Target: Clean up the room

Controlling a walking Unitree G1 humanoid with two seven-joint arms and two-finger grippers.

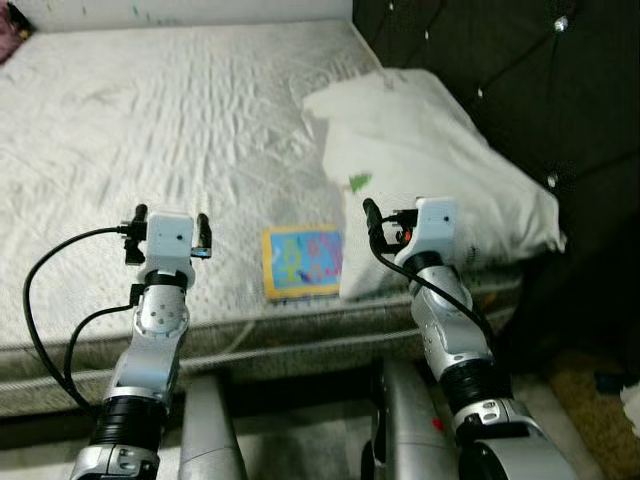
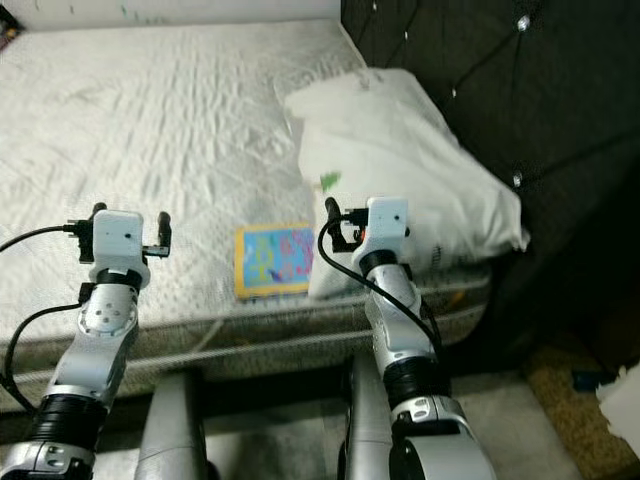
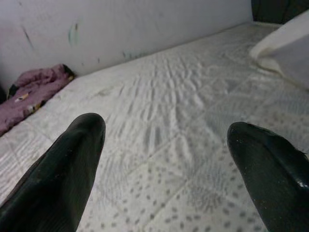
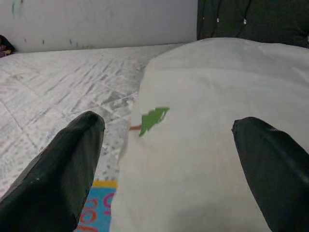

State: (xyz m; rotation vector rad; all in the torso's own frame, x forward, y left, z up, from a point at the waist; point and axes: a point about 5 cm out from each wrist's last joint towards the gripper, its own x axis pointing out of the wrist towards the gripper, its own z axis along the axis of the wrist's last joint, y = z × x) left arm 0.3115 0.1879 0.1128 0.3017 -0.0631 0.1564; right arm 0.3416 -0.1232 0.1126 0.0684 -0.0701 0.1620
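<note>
A colourful blue and yellow book lies flat on the bed near its front edge, partly tucked under a white pillow with a small green mark. My left gripper is open over the mattress, to the left of the book. My right gripper is open just in front of the pillow's near corner, right of the book, whose blue corner shows below its fingers. Nothing is between either pair of fingers.
The white patterned mattress stretches back to a pale wall. A purple cloth lies at its far left corner. A dark tufted headboard stands on the right. Something white lies on the floor at the right.
</note>
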